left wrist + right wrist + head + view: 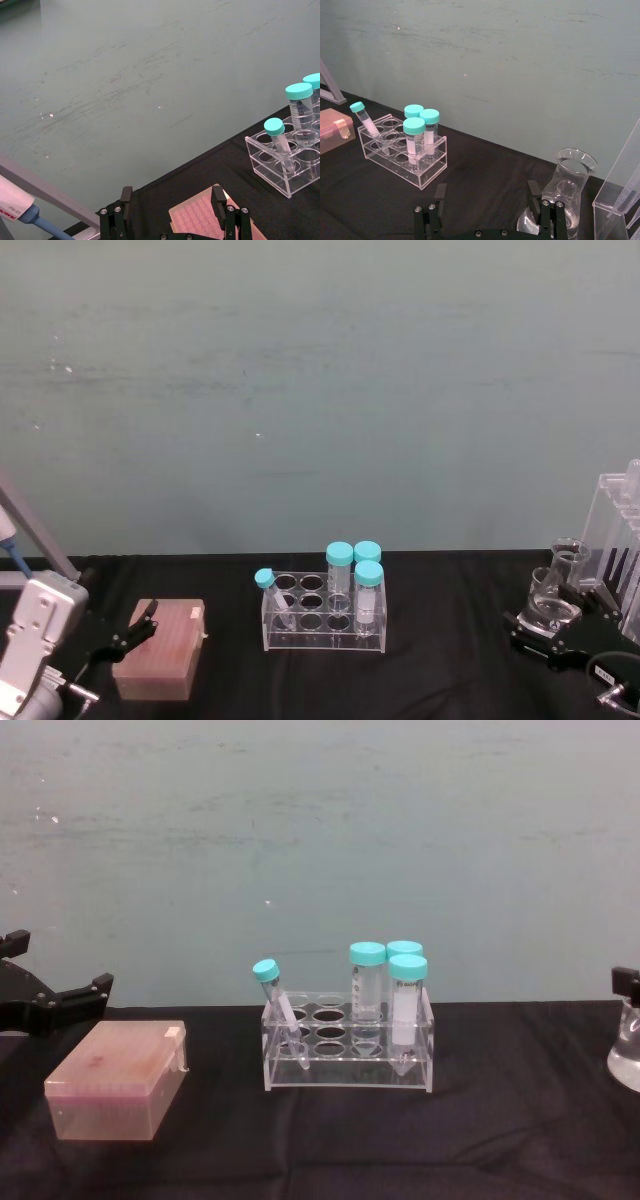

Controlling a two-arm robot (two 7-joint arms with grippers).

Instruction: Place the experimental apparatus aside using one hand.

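My right gripper [487,200] stood with jaws apart beside the flask [565,197], not yet gripping; next I judged closing on it. My left gripper [172,205] idled, jaws apart, above the pink box [160,650].

Glossy clear glass conical flask [565,195], matt black tablecloth [485,180].

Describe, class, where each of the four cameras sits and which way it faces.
Head: high, looking down at the tube rack; left gripper and right gripper show.
Chest: low, facing across the table at the rack; gripper tips at both edges.
Left wrist: behind its open fingers, over the pink box.
Right wrist: behind its open fingers at the flask.
All four share the rack.
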